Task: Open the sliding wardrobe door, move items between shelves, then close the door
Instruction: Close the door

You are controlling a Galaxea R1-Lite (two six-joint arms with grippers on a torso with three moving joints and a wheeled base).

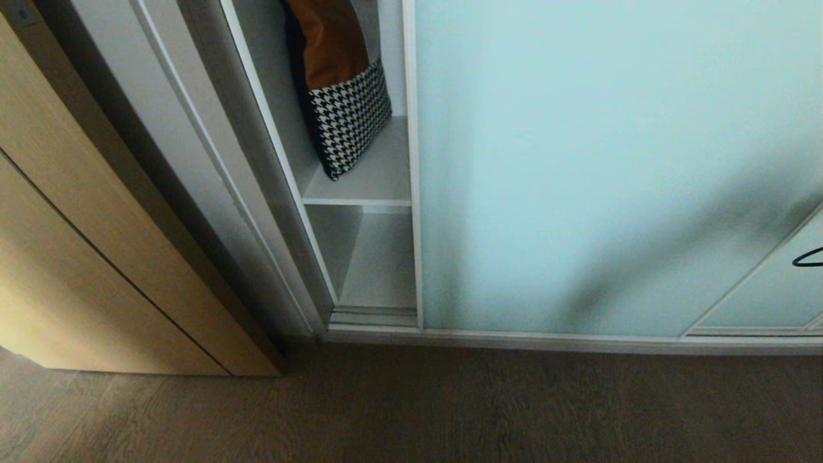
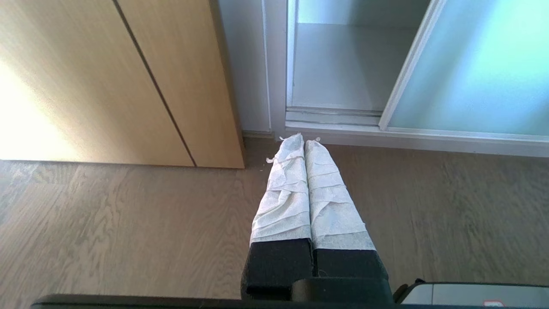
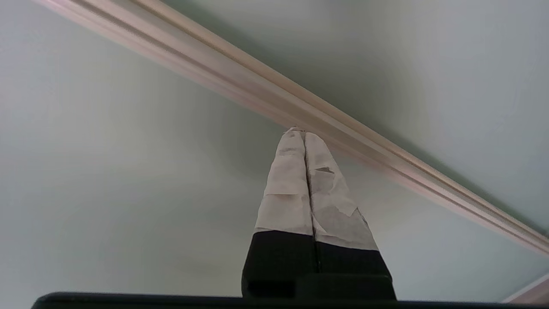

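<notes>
The sliding wardrobe door (image 1: 578, 161), frosted aqua glass in a thin silver frame, stands partly slid aside and leaves a narrow gap on its left. Through the gap I see two grey-white shelves, an upper one (image 1: 379, 177) and a lower one (image 1: 386, 263). One item is in view. My right gripper (image 3: 303, 133) is shut and empty, its taped tips close against the glass at a silver frame strip (image 3: 351, 128); it does not show in the head view. My left gripper (image 2: 304, 138) is shut and empty, parked low over the floor, pointing at the wardrobe's bottom track (image 2: 334, 116).
An orange and houndstooth cushion (image 1: 347, 109) leans on the upper shelf. A light wood cabinet front (image 1: 96, 257) stands left of the wardrobe. Dark wood floor (image 1: 411, 411) runs in front. A second glass panel's frame (image 1: 752, 276) and a black cable (image 1: 809, 258) show at the far right.
</notes>
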